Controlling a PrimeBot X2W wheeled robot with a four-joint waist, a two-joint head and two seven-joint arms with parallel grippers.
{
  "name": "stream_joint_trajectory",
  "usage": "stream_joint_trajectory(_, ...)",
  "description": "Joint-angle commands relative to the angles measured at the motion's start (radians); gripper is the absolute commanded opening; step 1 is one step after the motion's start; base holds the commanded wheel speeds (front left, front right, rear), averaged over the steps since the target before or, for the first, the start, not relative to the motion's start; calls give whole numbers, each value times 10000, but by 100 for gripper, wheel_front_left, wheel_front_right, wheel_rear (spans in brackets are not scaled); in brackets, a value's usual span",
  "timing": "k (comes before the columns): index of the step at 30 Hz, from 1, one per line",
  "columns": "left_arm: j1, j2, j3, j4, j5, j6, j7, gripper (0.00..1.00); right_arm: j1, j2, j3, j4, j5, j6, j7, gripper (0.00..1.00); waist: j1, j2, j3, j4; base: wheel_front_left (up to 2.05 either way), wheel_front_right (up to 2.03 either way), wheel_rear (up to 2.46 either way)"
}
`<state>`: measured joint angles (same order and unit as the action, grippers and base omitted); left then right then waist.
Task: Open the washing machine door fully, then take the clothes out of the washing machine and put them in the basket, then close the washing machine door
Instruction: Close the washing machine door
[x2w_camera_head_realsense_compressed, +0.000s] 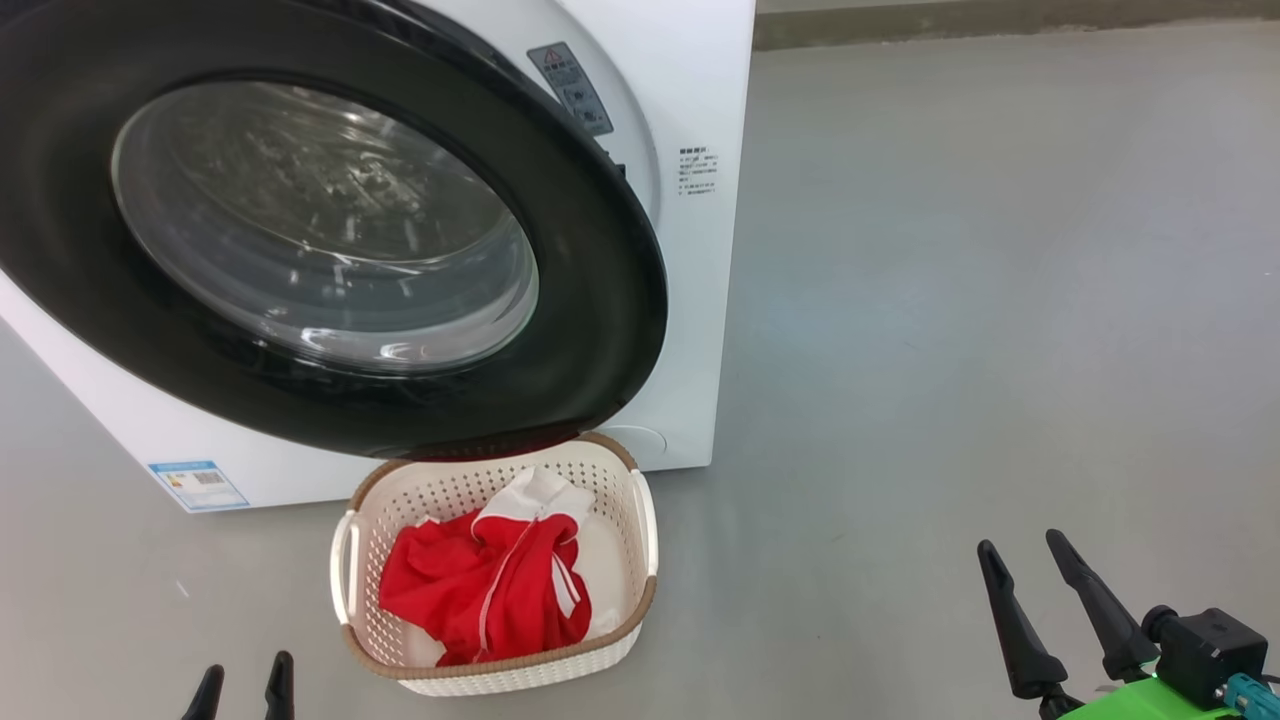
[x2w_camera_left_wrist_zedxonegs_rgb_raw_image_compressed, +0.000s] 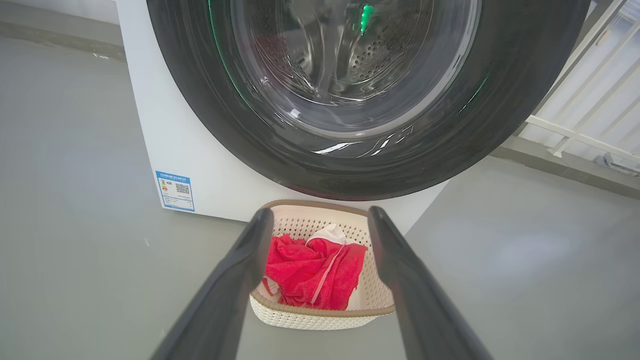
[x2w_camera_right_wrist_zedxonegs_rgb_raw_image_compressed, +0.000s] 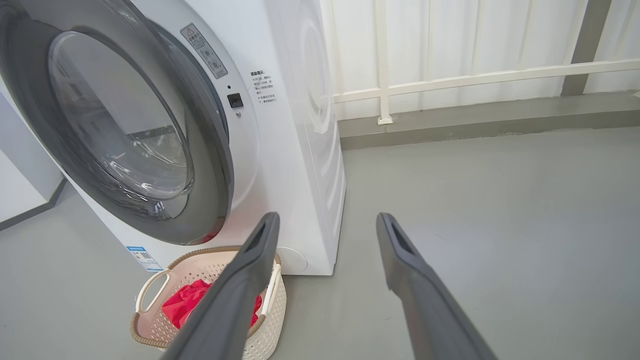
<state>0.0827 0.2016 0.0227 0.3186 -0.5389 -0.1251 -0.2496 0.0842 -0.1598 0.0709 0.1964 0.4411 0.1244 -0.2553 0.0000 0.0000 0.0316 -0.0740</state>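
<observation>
Although washing machine (x2w_camera_left_wrist_zedxonegs_rgb_raw_image_compressed: 165, 125) label (x2w_camera_left_wrist_zedxonegs_rgb_raw_image_compressed: 175, 191) blurs, QR code (x2w_camera_left_wrist_zedxonegs_rgb_raw_image_compressed: 182, 188) shows.

Head view looks down; wrist views lower, face washing machine (x2w_camera_head_realsense_compressed: 700, 300); all share basket (x2w_camera_head_realsense_compressed: 520, 685).

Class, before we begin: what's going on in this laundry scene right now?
A two-armed robot is unloading a washing machine. The red clothes already lie in the basket on the floor in front of it. The washing machine door is partly open: in the right wrist view its latch side stands off the white front. The left gripper and right gripper hang low, fingers spread, holding nothing. Shutting the door looks like the remaining step.
</observation>
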Motion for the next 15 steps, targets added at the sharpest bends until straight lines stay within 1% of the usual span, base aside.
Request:
stream_joint_trajectory(1,-71,53,516,-311,294,-56,-122,100,-36,-200,98,-247,112,63,-65,100,0,0,-47,20,0,0,0)
stream_joint_trajectory(4,68,-249,788,-550,930,-56,-122,100,-15,-220,71,-258,132,63,-65,100,0,0,-112,24,0,0,0)
stream_joint_trajectory(9,230,-597,1112,-1024,1796,-56,-122,100,60,-259,19,-290,125,63,-65,100,0,0,-201,52,0,0,0)
stream_joint_trajectory(15,414,-840,1250,-1359,2381,-56,-122,100,221,-312,-18,-302,117,63,-65,100,0,0,-331,86,0,0,0)
